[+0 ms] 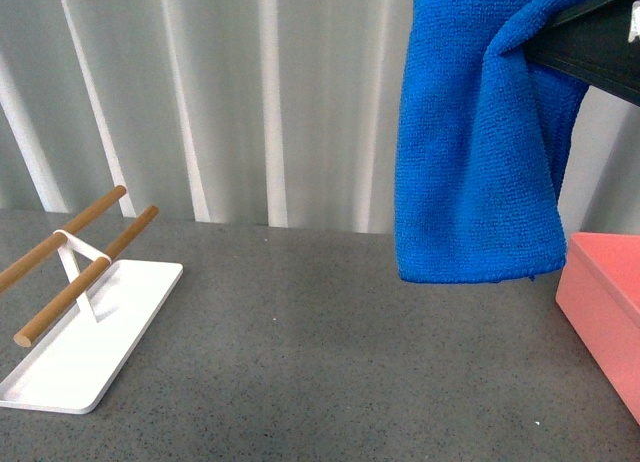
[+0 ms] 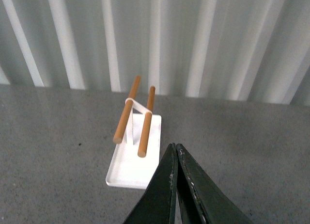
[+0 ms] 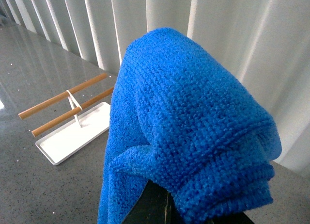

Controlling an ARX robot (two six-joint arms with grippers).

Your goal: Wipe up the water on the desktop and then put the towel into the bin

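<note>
A pale wall of upright folds (image 1: 200, 92) stood behind a dark grey speckled surface (image 1: 330, 382).

At the right of the front view the right claw (image 1: 560, 44) reached in from the upper corner as a black wedge. The towel (image 1: 470, 152) hung from it in the air. The cloth bunched where the wedge met it, so the claw was closed on a fold. From there the towel fell in one long blue drape below and to the left of the claw. Its lower hem hung clear of the surface.

In the right wrist view the towel (image 3: 193, 136) was heaped over the claw (image 3: 164, 209). Only a dark sliver of the jaws showed beneath it, so their gap could not be made out there.

The bin (image 1: 605, 302) sat on the surface at the right edge. Its near corner showed just beside the towel's lower right hem. Whether the towel hung over the bin or in front of it could not be told.

The left wrist view showed the left claw (image 2: 176, 149) with its two black fingers (image 2: 191, 185) pressed together, holding nothing, above the surface.

Beyond it, at the left of the surface, lay a white tray (image 1: 110, 357) carrying two wooden bars (image 1: 85, 267) on a white stand, well apart from the towel.
</note>
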